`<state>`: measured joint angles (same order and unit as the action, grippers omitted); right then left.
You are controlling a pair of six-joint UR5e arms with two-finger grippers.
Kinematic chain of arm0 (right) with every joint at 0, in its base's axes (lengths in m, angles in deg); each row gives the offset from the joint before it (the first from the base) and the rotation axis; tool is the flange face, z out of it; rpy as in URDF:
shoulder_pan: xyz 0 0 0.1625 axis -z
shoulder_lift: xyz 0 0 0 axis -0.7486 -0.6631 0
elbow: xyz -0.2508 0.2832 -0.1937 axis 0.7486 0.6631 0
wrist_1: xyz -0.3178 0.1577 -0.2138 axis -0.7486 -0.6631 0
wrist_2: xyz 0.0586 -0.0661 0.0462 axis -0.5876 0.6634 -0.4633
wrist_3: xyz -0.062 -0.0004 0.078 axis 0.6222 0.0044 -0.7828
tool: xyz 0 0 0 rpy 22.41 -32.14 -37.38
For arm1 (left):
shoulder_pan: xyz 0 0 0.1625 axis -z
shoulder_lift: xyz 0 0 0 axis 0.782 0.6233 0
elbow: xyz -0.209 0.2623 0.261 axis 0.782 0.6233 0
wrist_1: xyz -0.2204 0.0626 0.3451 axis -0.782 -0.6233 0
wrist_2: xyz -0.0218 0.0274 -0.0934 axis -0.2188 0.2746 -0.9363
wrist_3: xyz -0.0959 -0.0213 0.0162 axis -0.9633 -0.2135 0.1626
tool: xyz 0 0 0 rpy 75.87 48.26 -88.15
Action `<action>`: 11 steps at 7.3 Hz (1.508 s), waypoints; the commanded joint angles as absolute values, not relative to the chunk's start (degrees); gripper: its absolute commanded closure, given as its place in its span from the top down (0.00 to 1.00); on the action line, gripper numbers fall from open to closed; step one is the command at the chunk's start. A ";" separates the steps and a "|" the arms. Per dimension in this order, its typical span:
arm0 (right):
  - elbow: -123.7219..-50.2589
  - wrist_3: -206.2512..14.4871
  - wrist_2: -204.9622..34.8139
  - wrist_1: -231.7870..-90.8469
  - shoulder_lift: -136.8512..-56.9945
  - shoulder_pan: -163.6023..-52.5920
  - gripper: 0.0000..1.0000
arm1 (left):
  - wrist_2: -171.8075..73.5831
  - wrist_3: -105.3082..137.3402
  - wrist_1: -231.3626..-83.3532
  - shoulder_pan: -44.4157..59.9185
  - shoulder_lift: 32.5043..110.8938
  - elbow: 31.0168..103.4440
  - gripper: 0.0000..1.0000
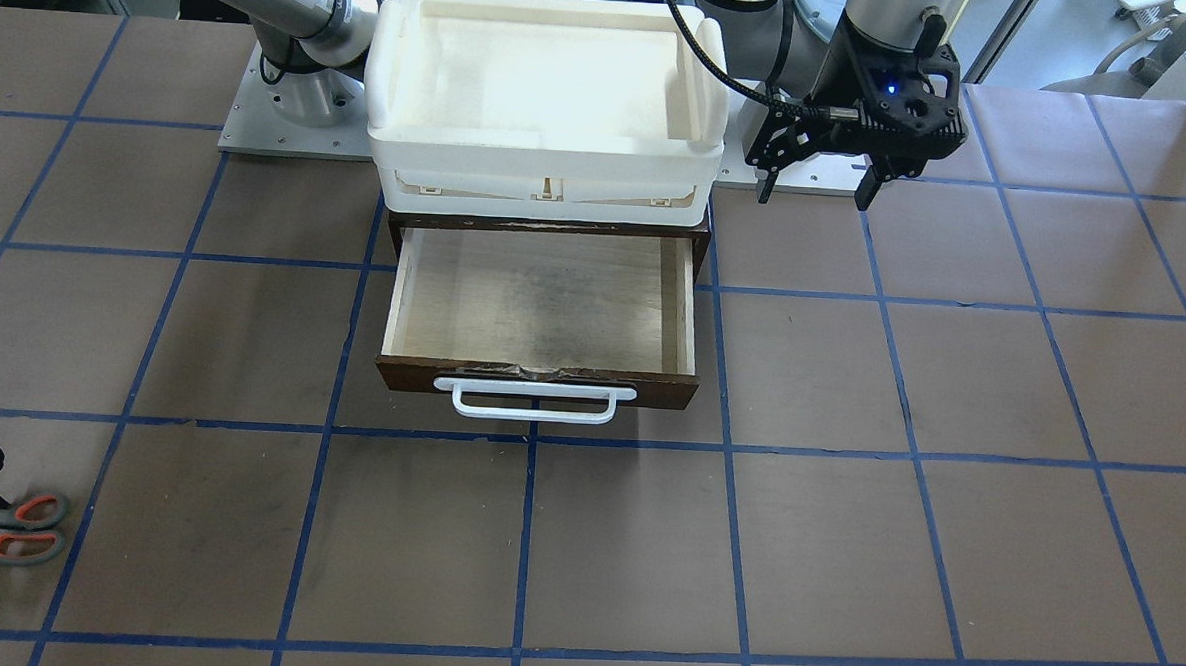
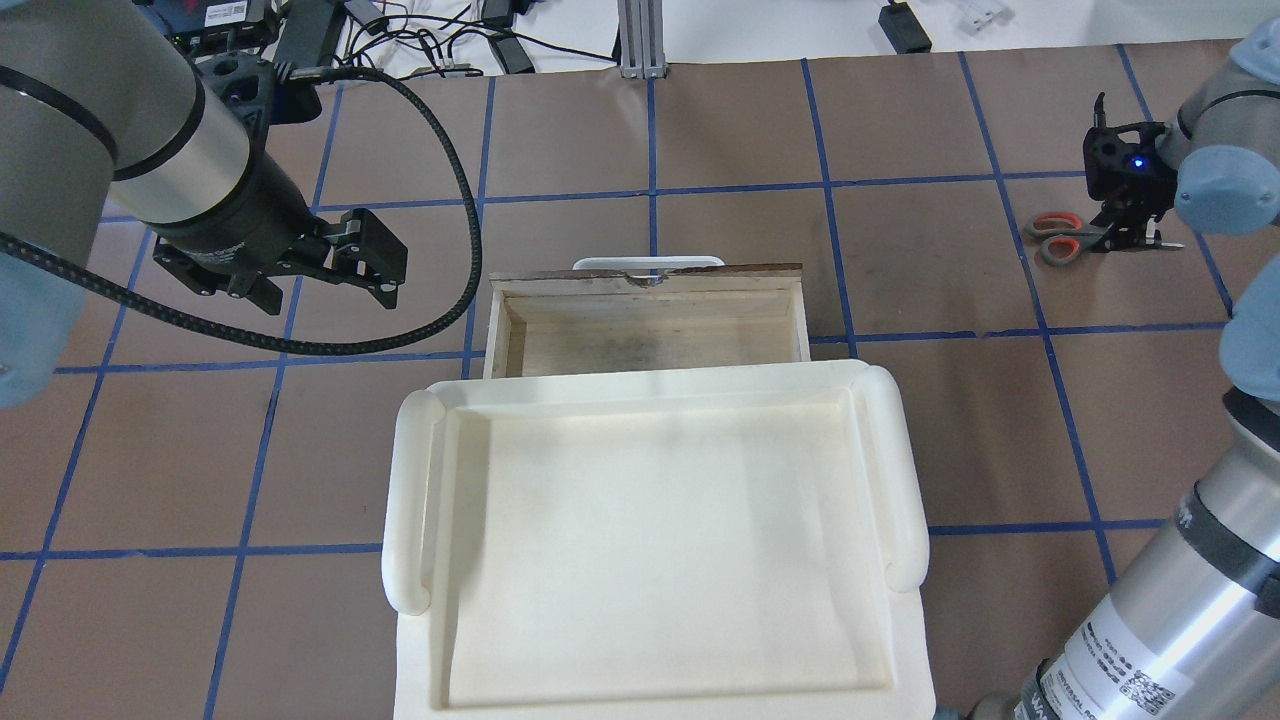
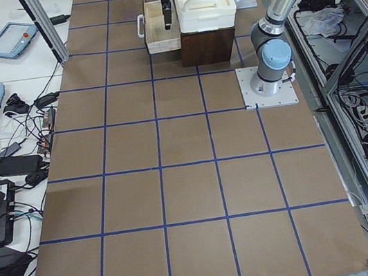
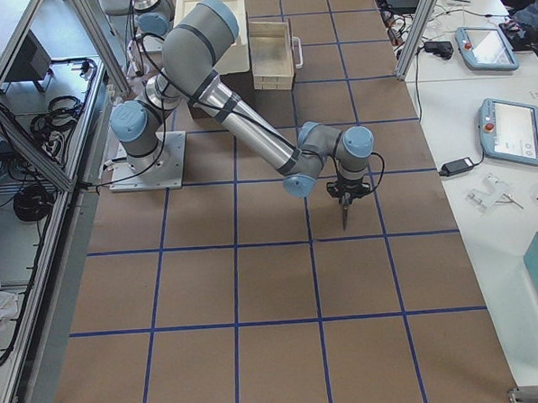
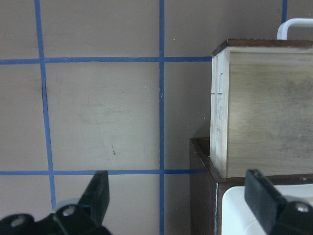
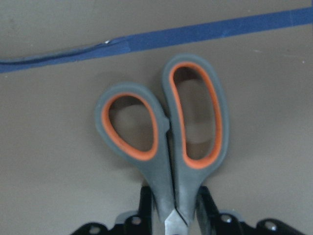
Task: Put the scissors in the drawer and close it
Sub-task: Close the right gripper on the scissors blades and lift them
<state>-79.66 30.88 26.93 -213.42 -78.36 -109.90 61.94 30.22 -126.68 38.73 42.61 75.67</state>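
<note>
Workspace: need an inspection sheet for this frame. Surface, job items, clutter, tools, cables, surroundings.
Surface: table covered in brown paper with a blue tape grid.
Job's things: drawer pulled open, nothing in it; scissors far off on the robot's right, handles together.
Clutter: white tub on top of the cabinet, nothing in it.
Grippers: left tool open, holding nothing, beside the cabinet; right tool closed on the scissors just below the handles. Cannot tell if they are lifted.
Cables: black cable hangs in a loop to the left tool, beside the drawer.
Surroundings: teach pendants and loose wires on side benches.
</note>
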 commanded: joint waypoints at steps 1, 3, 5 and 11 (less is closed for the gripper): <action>-79.08 31.01 26.98 -212.55 -78.88 -109.90 0.00 | 61.98 30.22 -126.68 38.73 42.61 75.67 1.00; -78.99 30.92 26.37 -210.71 -82.11 -110.16 0.00 | 61.98 30.22 -126.68 38.73 42.61 75.67 1.00; -78.99 30.13 26.01 -202.30 -89.21 -112.08 0.00 | 61.98 30.22 -126.77 38.73 42.70 75.75 1.00; -79.07 13.87 27.68 -185.48 -103.84 -130.69 0.00 | 61.98 30.22 -126.68 38.73 42.79 75.75 1.00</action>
<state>-79.06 15.93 27.20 -187.71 -102.19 -125.84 61.98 30.22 -126.68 38.73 42.78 75.74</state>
